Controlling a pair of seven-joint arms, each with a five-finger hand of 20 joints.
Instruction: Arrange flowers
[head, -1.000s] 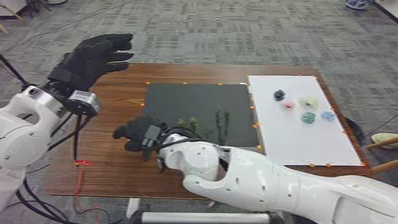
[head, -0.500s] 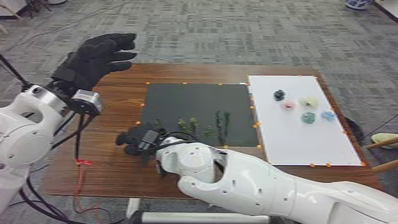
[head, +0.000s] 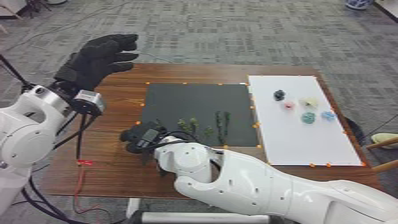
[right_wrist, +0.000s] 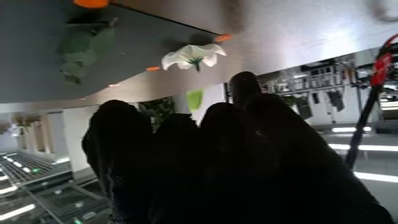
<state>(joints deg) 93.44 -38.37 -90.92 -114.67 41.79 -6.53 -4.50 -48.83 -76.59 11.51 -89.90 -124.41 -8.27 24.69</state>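
Five blooms (head: 308, 118) are set on a white board (head: 302, 145) toward the right edge of the worktop (head: 120, 172), green stems (head: 226, 125) on a black mat (head: 195, 100); a white flower (right_wrist: 194, 56) is seen near the right hand (head: 139, 136), its fingers curled closed. Loosely open, the left hand (head: 89, 62) is raised.

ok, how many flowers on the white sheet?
5. The dark one is farthest, the pink one just nearer, the cream one right of pink, the teal one nearer than cream, the light blue one right of teal.
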